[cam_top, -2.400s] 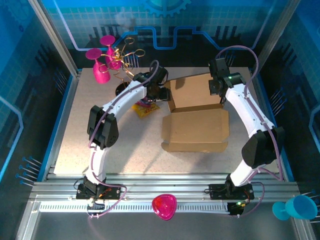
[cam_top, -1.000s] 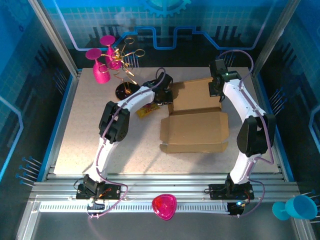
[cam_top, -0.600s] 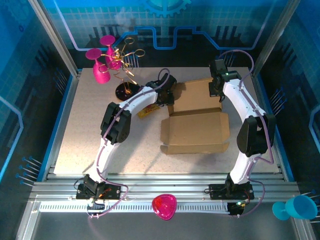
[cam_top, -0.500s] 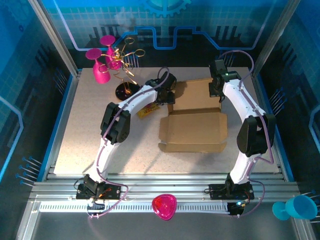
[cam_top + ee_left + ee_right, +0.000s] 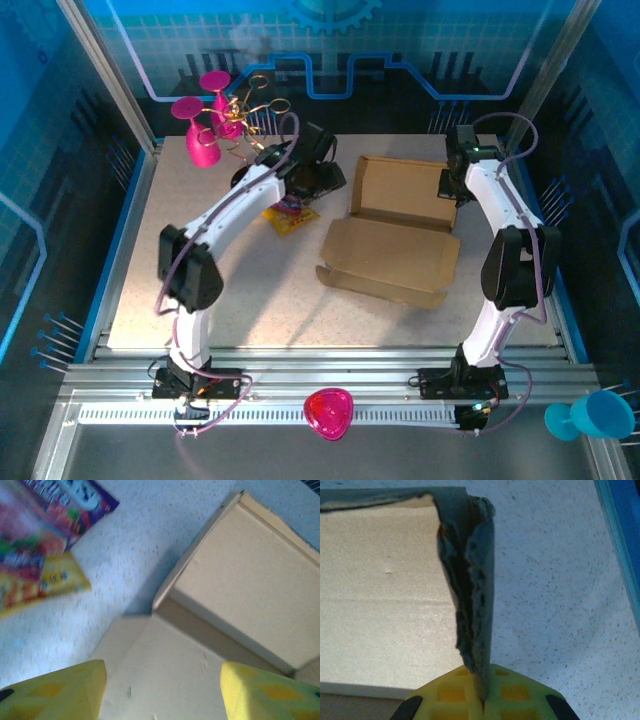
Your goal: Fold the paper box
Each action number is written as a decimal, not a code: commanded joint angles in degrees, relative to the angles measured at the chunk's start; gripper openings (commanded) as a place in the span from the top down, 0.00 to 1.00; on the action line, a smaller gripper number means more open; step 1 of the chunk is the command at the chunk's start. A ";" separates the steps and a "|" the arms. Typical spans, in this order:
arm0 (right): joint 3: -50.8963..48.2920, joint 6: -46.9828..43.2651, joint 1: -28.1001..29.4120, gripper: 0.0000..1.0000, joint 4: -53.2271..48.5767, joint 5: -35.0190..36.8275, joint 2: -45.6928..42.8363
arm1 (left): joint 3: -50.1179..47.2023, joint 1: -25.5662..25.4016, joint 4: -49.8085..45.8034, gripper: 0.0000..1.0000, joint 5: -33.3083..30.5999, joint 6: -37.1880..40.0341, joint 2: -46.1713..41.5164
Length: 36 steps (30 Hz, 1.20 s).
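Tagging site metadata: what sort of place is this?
Probably a robot lab test cell, not a home: aluminium frame, blue printed panels around the table, staged props like pink cups and a cardboard box.

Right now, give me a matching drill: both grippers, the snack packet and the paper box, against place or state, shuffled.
Column one:
1. left gripper
2. right gripper
3. snack packet
4. paper box

Column two:
A. shut on a cardboard side wall
B. lying on the table, left of the box
C. open, over the box's left edge
D. brown, lid open, mid-table

Pairs: 1-C, 2-A, 3-B, 4-D
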 commanded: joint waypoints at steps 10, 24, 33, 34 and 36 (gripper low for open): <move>-3.06 8.65 -8.22 1.00 -4.24 -9.20 5.06 | -38.96 -14.04 24.02 0.21 12.97 -48.73 -15.10; -6.54 9.74 -9.01 1.00 -3.27 -10.72 4.68 | -36.41 -14.95 27.88 0.56 12.86 -50.44 -5.56; -11.54 16.21 -8.10 1.00 -3.70 -15.34 1.61 | -17.65 -13.33 0.05 1.00 1.38 -32.40 -3.62; -13.02 17.81 -7.73 0.92 -3.71 -16.29 0.79 | -15.48 -13.00 -2.36 1.00 0.38 -29.25 -2.96; -15.53 21.05 -7.19 0.70 -4.17 -17.08 -1.54 | -11.78 -12.27 -6.39 1.00 -0.86 -23.55 -1.65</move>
